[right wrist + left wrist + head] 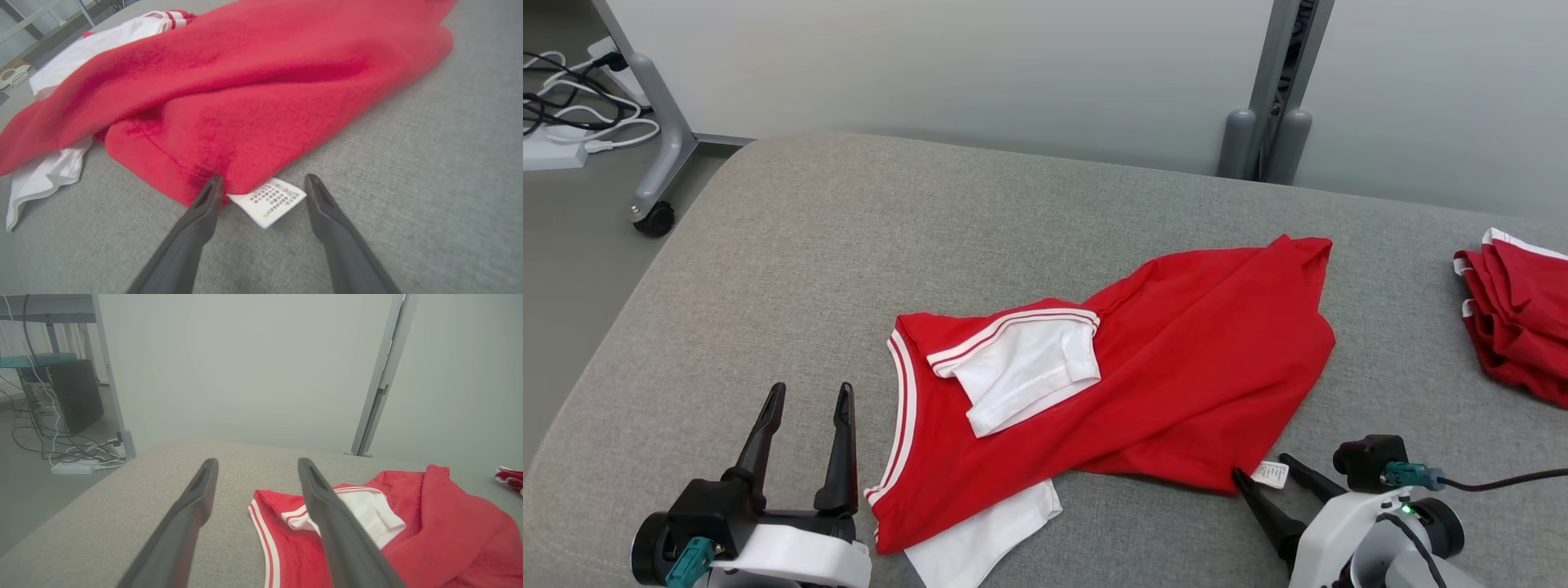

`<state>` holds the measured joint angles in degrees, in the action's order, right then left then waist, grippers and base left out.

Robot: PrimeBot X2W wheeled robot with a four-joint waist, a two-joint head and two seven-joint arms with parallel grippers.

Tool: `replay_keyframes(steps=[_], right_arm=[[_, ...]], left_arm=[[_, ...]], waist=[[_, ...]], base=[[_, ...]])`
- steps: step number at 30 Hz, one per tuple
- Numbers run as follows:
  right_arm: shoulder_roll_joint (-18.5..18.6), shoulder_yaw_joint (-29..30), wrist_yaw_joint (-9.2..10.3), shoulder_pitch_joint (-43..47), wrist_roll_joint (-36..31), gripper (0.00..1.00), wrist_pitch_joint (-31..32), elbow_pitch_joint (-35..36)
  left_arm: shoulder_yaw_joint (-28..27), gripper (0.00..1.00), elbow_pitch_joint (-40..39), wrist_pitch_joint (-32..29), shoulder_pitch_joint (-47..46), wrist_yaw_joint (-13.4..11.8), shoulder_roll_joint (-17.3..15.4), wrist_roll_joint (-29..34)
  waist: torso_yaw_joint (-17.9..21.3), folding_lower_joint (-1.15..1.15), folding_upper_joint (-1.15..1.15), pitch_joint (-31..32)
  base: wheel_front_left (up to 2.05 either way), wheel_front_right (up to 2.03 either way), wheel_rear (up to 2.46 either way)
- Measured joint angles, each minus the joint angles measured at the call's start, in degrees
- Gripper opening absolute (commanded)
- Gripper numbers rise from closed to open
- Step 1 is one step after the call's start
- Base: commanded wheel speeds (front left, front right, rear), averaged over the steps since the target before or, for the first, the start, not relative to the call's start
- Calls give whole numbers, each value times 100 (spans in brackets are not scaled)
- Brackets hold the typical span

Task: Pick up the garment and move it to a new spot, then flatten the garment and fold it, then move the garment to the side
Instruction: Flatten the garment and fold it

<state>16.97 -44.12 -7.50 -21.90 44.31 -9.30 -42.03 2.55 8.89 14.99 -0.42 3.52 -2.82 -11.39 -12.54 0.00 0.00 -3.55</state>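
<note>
Head view: red garment (pixel 1176 359) is lying crumpled mid-surface (pixel 809 229).
Left wrist: left gripper (pixel 257 462) is sitting beside it, jaws spread, empty.
Right wrist: right gripper (pixel 263 179) is straddling the care label (pixel 267 200) at the hem corner, jaws spread.
Looks like the pickup step; next move needs a pinch on fabric, not just the label.

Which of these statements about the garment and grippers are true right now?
The white care label lies between the right gripper's open fingers. True.
The left gripper grips the white-striped trim. False: it is open beside the trim, holding nothing.
A white sleeve lies turned over onto the red garment. True.
The garment is neatly folded. False: it lies rumpled.
The pile of red clothes sits at the robot's left. False: at its right.
</note>
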Motion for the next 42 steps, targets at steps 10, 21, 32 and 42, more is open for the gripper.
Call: replay_keyframes(steps=[10, 21, 32, 42], right_arm=[[-56, -308, 0, -141, 202, 0, -65, -174], [32, -356, 0, -344, 259, 0, -472, -254], [405, 297, 0, -481, -779, 0, -559, 775], [44, 119, 0, 124, -1221, 0, 743, 1825]], left_arm=[[49, 100, 18, 0, -1, -5, 0, -11], [23, 100, 43, 0, 17, -9, 0, -27], [12, 100, 22, 0, 113, -4, 1, 13], [49, 100, 30, 0, 114, 0, 0, 22]], waist=[[-108, 0, 0, 17], [-75, 0, 0, 116], [162, 0, 0, 268], [72, 0, 0, 264]], base=[[0, 0, 0], [0, 0, 0], [0, 0, 0], [0, 0, 0]])
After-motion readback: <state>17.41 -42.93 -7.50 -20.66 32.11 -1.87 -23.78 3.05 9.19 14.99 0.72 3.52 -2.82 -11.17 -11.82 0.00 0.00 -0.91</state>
